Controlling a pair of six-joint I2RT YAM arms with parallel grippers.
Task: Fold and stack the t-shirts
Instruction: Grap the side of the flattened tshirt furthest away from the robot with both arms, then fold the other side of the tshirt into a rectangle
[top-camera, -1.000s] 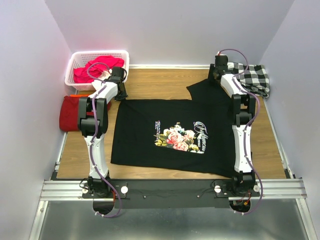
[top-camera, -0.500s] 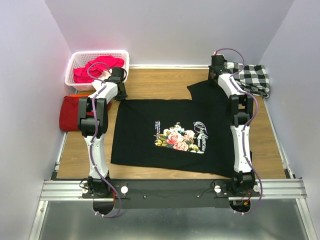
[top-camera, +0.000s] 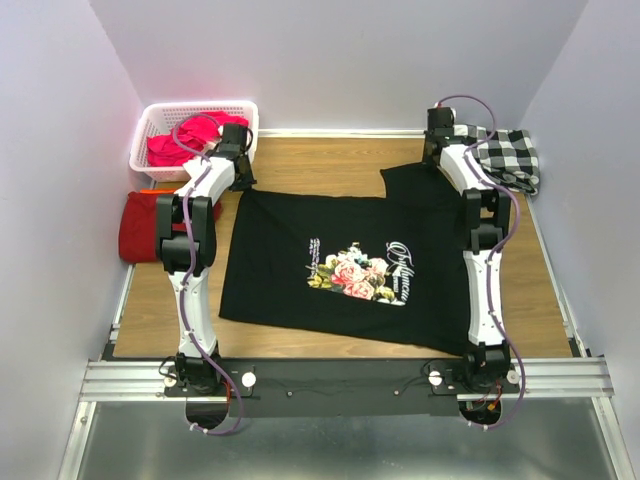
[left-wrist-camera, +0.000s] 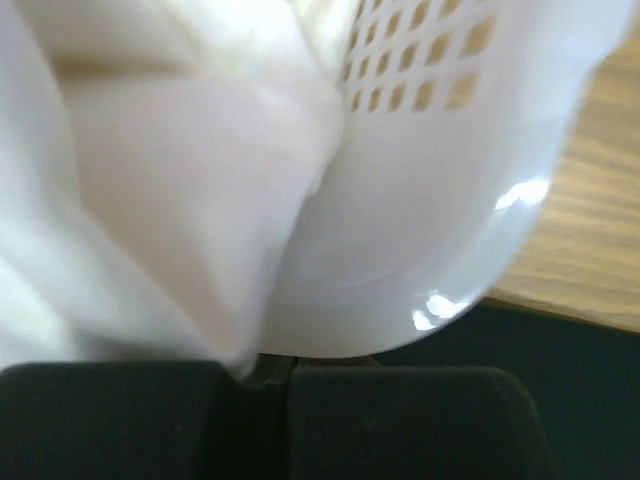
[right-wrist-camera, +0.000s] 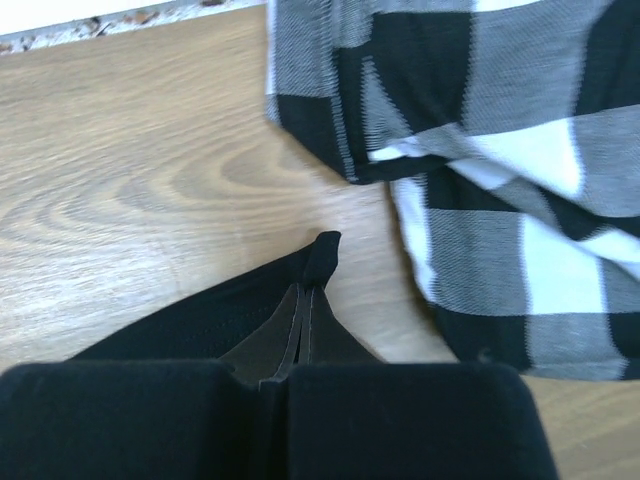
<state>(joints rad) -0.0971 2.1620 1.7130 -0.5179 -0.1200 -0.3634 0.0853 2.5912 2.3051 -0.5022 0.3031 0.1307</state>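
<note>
A black t-shirt (top-camera: 340, 265) with a rose print lies spread on the wooden table. Its far left corner runs up into my left gripper (top-camera: 240, 175), which is shut beside the basket. In the left wrist view the left gripper (left-wrist-camera: 270, 365) shows closed jaws, with dark cloth (left-wrist-camera: 590, 390) below right. My right gripper (top-camera: 432, 158) is shut on the shirt's far right sleeve. A black cloth tip (right-wrist-camera: 323, 250) sticks out past the right gripper (right-wrist-camera: 305, 305). A dark-red t-shirt (top-camera: 138, 225) lies folded at the table's left edge.
A white basket (top-camera: 150, 125) holding pink-red cloth stands at the far left corner, very close to the left wrist camera as a white wall (left-wrist-camera: 430, 230). A black-and-white checked cloth (top-camera: 508, 155) (right-wrist-camera: 500, 170) lies at the far right, just beyond the right gripper.
My right gripper has shut on the sleeve edge. My left gripper has moved farther back toward the basket, drawing the shirt's far left corner with it.
</note>
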